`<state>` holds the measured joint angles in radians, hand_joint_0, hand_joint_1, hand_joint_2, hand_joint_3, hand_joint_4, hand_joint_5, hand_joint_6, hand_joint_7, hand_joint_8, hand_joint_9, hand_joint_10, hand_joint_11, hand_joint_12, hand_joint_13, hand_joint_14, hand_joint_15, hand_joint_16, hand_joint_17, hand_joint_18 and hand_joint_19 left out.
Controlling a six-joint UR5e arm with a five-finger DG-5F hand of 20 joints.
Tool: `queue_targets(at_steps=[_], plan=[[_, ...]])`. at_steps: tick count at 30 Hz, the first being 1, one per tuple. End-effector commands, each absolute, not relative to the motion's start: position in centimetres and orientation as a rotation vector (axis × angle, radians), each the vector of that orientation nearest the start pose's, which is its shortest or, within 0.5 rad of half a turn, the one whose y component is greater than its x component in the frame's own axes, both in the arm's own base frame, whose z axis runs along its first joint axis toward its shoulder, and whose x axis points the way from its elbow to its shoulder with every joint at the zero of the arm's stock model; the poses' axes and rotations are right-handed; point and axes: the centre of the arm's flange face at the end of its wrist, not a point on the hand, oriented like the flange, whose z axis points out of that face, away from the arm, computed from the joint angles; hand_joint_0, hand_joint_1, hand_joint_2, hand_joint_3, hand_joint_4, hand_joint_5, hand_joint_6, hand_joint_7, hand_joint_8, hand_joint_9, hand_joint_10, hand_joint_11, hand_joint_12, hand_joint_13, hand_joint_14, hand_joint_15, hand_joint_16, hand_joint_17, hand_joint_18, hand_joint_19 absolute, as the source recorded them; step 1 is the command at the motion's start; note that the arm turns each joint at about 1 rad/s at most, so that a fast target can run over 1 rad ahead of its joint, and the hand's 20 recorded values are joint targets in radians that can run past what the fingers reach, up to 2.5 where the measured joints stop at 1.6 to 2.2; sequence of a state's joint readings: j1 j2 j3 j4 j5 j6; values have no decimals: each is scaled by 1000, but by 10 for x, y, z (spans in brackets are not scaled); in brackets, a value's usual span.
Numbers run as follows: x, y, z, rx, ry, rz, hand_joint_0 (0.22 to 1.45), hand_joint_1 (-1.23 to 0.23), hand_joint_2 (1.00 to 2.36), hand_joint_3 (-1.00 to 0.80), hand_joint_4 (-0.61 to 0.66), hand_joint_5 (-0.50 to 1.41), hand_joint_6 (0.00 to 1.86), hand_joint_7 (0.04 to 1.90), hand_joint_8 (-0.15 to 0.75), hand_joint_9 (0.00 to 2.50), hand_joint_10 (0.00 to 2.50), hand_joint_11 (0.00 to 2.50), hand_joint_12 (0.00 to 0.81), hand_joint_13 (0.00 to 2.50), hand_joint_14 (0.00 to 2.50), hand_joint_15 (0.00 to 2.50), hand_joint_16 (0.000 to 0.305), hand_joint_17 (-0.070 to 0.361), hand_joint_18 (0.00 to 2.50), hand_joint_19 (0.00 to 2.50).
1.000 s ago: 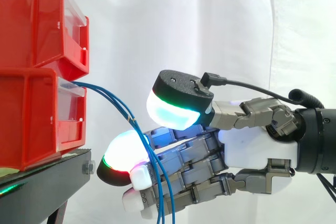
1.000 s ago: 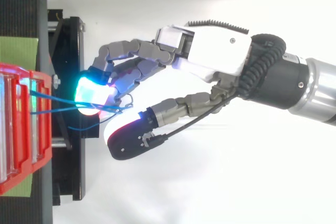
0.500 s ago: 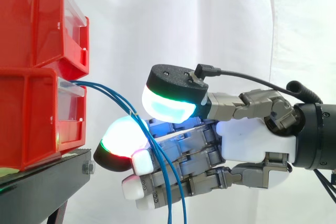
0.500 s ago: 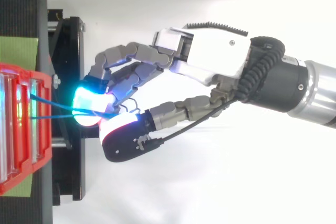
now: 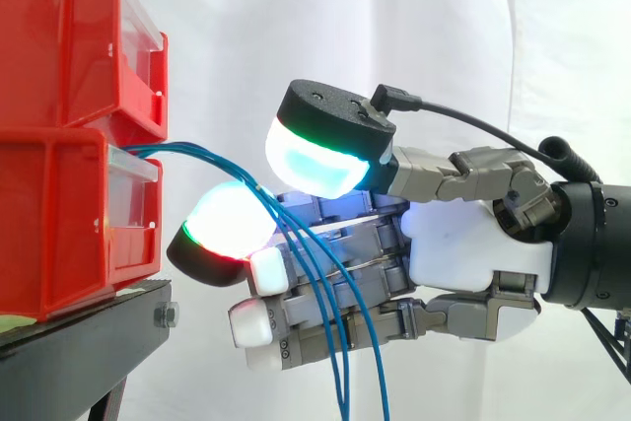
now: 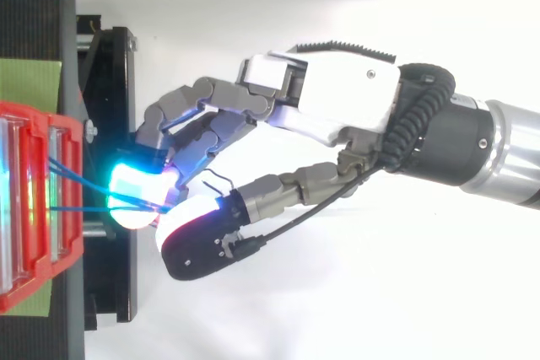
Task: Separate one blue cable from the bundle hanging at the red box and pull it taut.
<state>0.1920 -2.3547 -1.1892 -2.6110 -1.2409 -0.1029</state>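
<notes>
Black stand under red bins — white curtain

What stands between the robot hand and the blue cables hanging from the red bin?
Nothing visible does. The thin blue cables from the lower red plastic bin lie directly against the robot hand, running down across it.

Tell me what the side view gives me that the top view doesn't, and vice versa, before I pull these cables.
Side view: an upper bin sits on a lower bin. The blue cables leave the lower one's front, cross the hand and hang past the bottom edge.
Top view: the cables start spread apart at the bins and converge at the hand, and a green sheet lies under the bins.
Both: cables running from bin to hand, and the black stand. No single cable looks separated yet.
</notes>
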Motion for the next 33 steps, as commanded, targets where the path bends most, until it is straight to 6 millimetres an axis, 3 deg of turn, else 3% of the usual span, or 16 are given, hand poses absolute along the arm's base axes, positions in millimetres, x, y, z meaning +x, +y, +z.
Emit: queue_targets(at_steps=[1,8,16,21,28,32,33], plan=[[784,-16,222,1144,1051,1110,649,-766,1019,-223,90,-215,921,809,346,907,15,696,340,848,15,438,33,74,600,366],[784,-16,223,1149,1046,1117,653,-741,1020,-174,98,-213,971,840,360,961,13,816,343,857,17,451,34,76,608,385],[784,-16,224,1156,1045,1121,632,-705,1000,-500,144,-184,962,873,372,1040,15,847,351,898,17,485,35,79,652,423],[784,-16,222,1157,1046,1121,632,-681,1000,-500,144,-177,956,893,378,1078,14,862,353,913,17,486,35,80,671,438],[784,-17,222,1161,1051,1118,707,-792,1016,-278,20,-180,974,1006,370,1072,15,901,357,936,19,505,36,81,711,453],[784,-17,222,1163,1049,1121,758,-859,1015,-297,-16,-189,986,983,367,1058,15,952,353,942,18,526,36,82,719,466],[783,-17,223,1162,1048,1121,787,-889,1011,-370,18,-192,989,968,361,1059,15,974,352,943,20,533,36,82,717,468]])
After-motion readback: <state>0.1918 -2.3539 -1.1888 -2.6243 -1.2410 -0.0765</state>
